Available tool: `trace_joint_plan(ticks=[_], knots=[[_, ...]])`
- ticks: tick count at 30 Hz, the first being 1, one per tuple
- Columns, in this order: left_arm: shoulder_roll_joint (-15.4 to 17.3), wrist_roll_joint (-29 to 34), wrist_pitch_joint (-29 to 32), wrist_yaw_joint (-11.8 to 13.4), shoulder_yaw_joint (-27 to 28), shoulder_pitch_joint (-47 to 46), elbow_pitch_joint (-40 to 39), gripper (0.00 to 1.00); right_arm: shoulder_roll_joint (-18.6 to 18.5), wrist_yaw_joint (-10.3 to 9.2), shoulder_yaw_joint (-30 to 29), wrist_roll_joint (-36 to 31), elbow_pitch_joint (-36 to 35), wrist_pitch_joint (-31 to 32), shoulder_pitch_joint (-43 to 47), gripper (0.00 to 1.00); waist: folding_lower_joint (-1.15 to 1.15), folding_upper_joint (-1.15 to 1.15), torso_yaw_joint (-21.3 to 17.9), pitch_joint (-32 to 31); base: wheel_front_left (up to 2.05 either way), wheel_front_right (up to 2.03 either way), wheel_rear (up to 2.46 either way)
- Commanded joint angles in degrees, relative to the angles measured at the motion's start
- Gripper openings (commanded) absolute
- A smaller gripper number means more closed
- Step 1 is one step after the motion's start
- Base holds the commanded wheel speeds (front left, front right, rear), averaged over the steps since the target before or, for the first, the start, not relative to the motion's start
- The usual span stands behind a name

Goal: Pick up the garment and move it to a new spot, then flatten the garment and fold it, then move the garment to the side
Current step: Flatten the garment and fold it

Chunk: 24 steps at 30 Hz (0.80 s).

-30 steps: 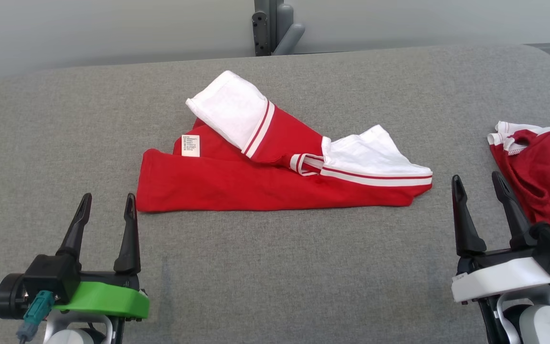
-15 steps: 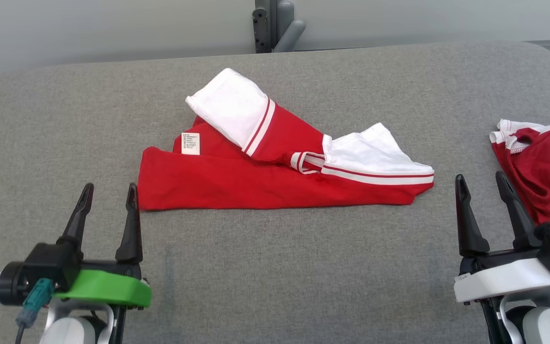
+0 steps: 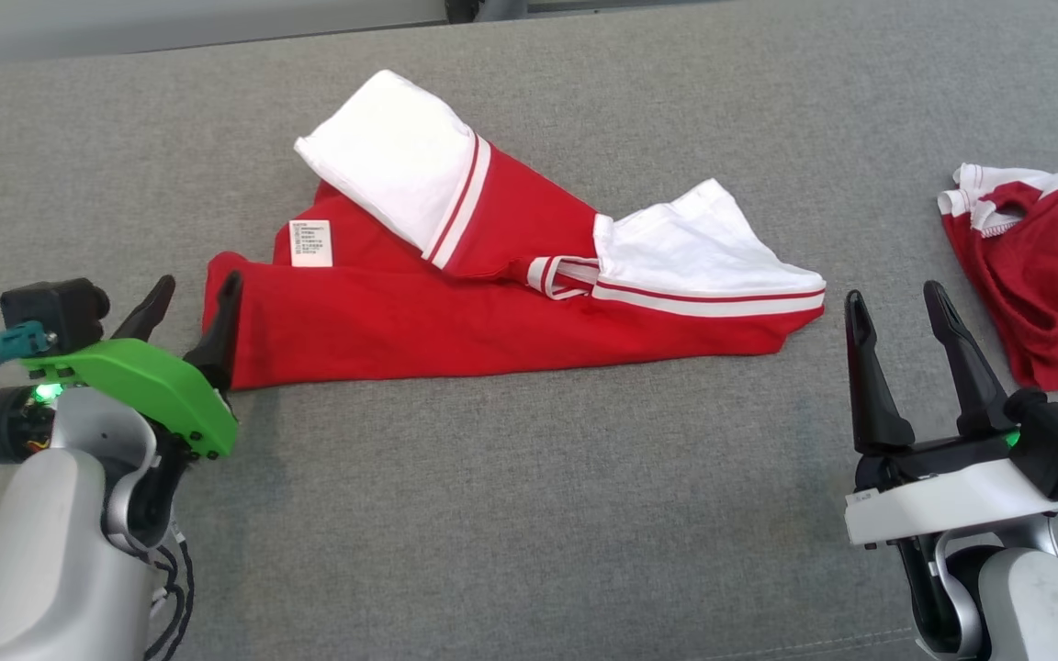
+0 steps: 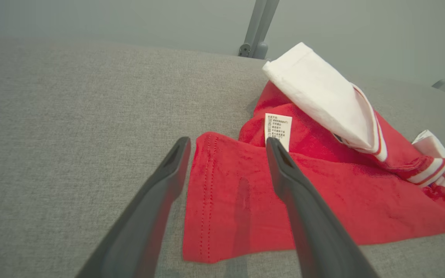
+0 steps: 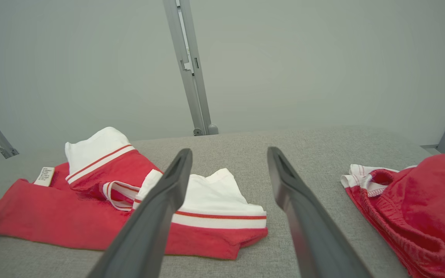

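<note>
My left hand (image 3: 198,281) has come forward and tipped over since a second ago. It stood short of the garment (image 3: 455,321) then; now it is at the hem end. My head has also dipped, so the whole head view has shifted, but the cloth itself lies as it did.

The garment is a red shirt with white sleeves, roughly folded into a long band across the bench (image 3: 529,514). Its hemmed end sits right at my left hand. In the left wrist view the left hand (image 4: 227,142) is spread wide and straddles that hem: the outer finger is over bare bench and the inner finger over the red cloth (image 4: 323,200). I cannot tell whether either tip touches. The care label (image 4: 278,127) lies just beyond my inner fingertip, and a white sleeve (image 3: 391,156) is folded over the body farther ahead.

My right hand (image 3: 893,294) is also spread, holds nothing, and hovers just off the garment's other end. In the right wrist view the right hand (image 5: 229,151) points past the second white sleeve (image 5: 214,197), which lies ahead and toward my left.

A second garment (image 3: 1052,294), also red with white trim, lies crumpled just outside my right hand and apart from the first. A grey post (image 5: 189,69) rises behind the bench's far edge.
</note>
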Motion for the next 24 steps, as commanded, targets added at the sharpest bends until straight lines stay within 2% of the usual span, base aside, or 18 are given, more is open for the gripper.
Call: trace_joint_plan(ticks=[1, 7, 14, 15, 16, 17, 18, 24], knots=[[1.5, -2.9, 1.6, -0.3, -0.1, -2.4, 3.2, 1.0, 0.2, -0.08, 0.3, 0.6, 0.7, -0.8, -0.9, 1.0, 0.0, 0.0, -2.5, 2.6, 0.0, 0.0, 0.0], [5.3, -11.8, 4.3, -0.4, -3.5, -5.2, 7.6, 1.0, 0.4, -0.08, 0.6, 1.2, 2.3, -2.1, -2.1, 1.0, 0.0, 0.0, -3.8, 4.0, 0.0, 0.0, 0.0], [8.6, -16.9, 5.3, -0.4, -7.5, -6.6, 9.2, 1.0, 0.5, -0.08, 0.6, 1.3, 3.1, -2.7, -2.8, 1.0, 0.0, 0.0, -4.2, 4.7, 0.0, 0.0, 0.0], [9.0, -17.5, 5.7, -0.4, -8.3, -6.9, 9.4, 0.88, 0.5, -0.08, 0.7, 1.3, 3.2, -2.7, -2.9, 1.0, 0.0, 0.0, -4.2, 4.7, 0.0, 0.0, 0.0], [9.3, -18.5, 5.9, -0.4, -9.1, -7.0, 9.5, 0.48, 0.5, -0.08, 0.7, 1.3, 3.3, -2.8, -3.0, 1.0, 0.0, 0.0, -4.3, 4.8, 0.0, 0.0, 0.0], [9.6, -19.1, 5.6, -0.4, -9.5, -7.2, 9.4, 0.26, 0.5, -0.08, 0.7, 1.4, 3.4, -2.8, -3.1, 1.0, 0.0, 0.0, -4.3, 4.9, 0.0, 0.0, 0.0], [10.1, -19.6, 5.3, -0.4, -10.1, -7.4, 9.4, 0.0, 0.6, -0.08, 0.7, 1.4, 3.4, -2.9, -3.3, 1.0, 0.0, 0.0, -4.3, 4.9, 0.0, 0.0, 0.0], [11.9, -20.9, 2.6, -0.4, -13.4, -8.4, 9.9, 0.0, 0.4, -0.08, 0.2, 1.4, 3.7, -2.7, -4.1, 1.0, 0.0, 0.0, -4.2, 5.2, 0.0, 0.0, 0.0]])
